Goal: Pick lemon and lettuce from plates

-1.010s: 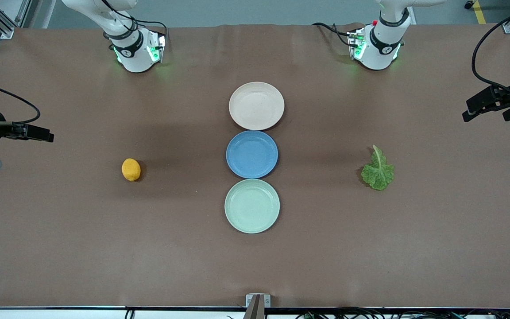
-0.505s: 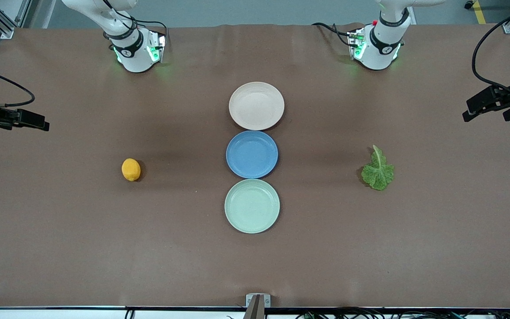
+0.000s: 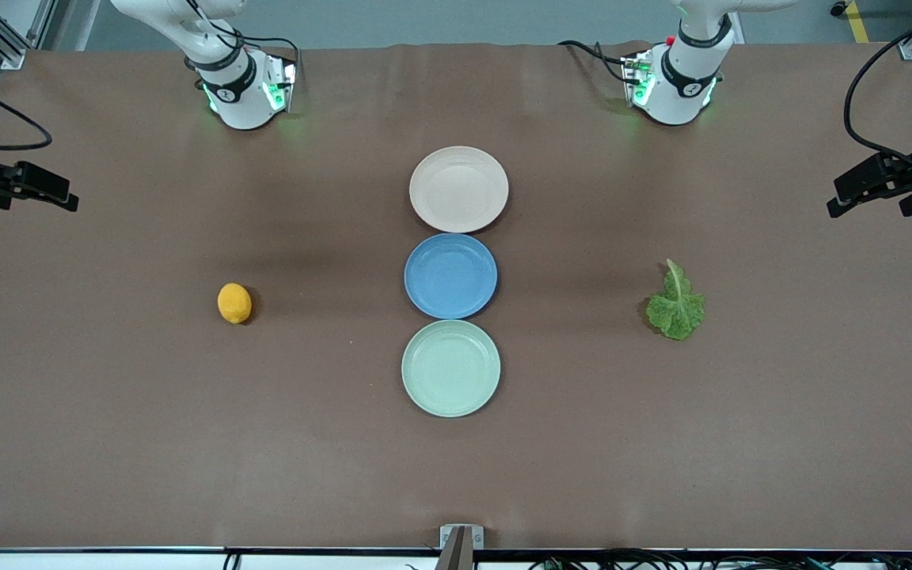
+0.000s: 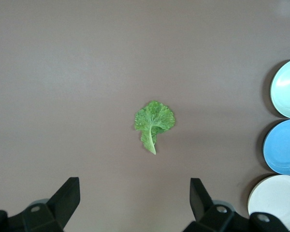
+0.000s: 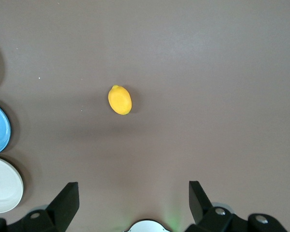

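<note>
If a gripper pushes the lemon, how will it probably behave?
The lemon is a smooth oval lying alone on the flat table, so it will likely roll or pivot. Its rounded sides may slip from narrow fingers.

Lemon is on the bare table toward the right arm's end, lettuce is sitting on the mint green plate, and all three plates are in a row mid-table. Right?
Not quite. The lettuce is not on the mint green plate; it lies on the bare table toward the left arm's end, as the front view shows. The lemon and the row of plates are as you say.
</note>
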Controlling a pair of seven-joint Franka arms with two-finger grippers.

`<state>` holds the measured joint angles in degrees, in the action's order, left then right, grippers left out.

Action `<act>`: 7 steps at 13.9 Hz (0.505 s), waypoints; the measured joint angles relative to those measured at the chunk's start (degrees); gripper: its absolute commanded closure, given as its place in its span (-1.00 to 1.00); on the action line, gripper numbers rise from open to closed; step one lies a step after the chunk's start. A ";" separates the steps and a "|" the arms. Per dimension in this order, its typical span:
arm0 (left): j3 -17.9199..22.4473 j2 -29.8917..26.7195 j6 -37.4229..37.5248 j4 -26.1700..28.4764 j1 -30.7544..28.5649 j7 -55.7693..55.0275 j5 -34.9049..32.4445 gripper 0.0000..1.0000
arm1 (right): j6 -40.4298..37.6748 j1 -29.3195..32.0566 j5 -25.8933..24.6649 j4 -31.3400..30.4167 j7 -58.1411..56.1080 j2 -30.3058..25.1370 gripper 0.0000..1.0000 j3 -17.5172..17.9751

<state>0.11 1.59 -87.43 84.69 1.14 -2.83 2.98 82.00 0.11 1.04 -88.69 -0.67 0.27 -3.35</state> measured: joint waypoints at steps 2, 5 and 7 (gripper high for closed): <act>0.00 0.00 0.00 0.00 0.00 0.00 0.00 -1.00 | 0.50 0.02 0.00 -0.88 0.00 -1.26 -1.00 -0.04; 0.00 0.00 0.00 0.00 0.00 0.00 0.00 -1.00 | 2.25 0.03 0.00 -2.70 0.00 -2.38 -1.00 -0.08; 0.00 0.00 0.00 0.00 0.00 0.00 0.00 -1.00 | 2.73 0.03 0.00 -3.26 0.00 -2.63 -1.00 -0.08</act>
<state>0.11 1.59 -87.43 84.69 1.14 -2.83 2.98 84.73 0.14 1.04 -91.94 -0.67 -2.36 -3.44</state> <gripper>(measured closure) 0.000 0.000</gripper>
